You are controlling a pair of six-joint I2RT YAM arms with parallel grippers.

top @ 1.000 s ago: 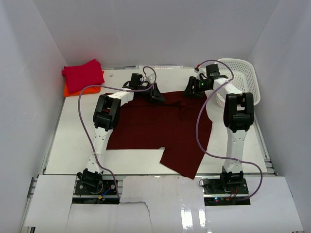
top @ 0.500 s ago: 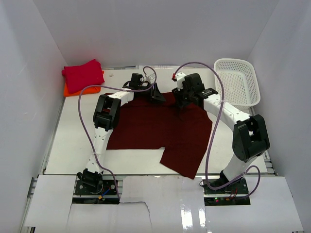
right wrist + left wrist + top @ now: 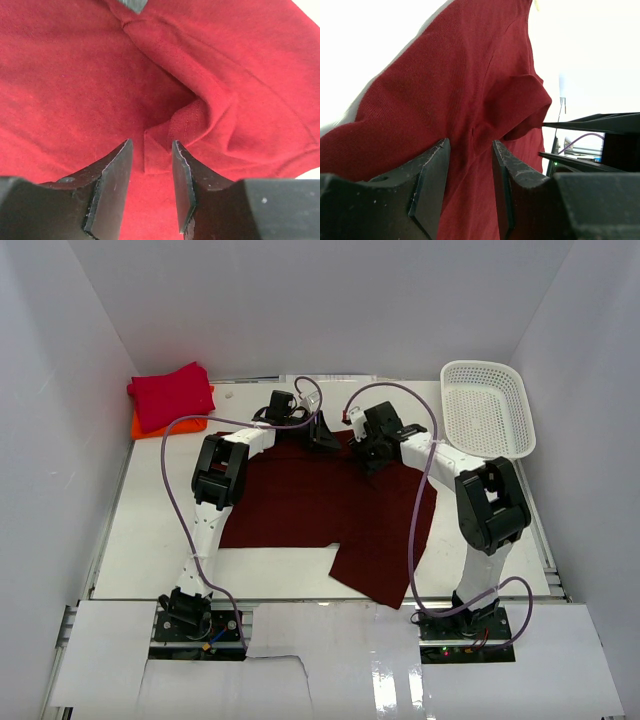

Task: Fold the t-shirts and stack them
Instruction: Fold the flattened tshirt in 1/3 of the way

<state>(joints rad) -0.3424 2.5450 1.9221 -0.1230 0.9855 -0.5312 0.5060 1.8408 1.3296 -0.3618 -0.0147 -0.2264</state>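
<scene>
Both jaws stand partly open over cloth: the left gripper (image 3: 468, 185) straddles a raised ridge of the maroon shirt (image 3: 330, 505), while the right gripper (image 3: 150, 187) straddles a fold, grip unclear. That shirt lies spread on the table (image 3: 150, 540), far edge between them

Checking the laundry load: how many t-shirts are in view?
3. A maroon shirt lies spread mid-table under both grippers; a folded red shirt sits on a folded orange shirt at the far left corner. More could hide under that stack.
</scene>
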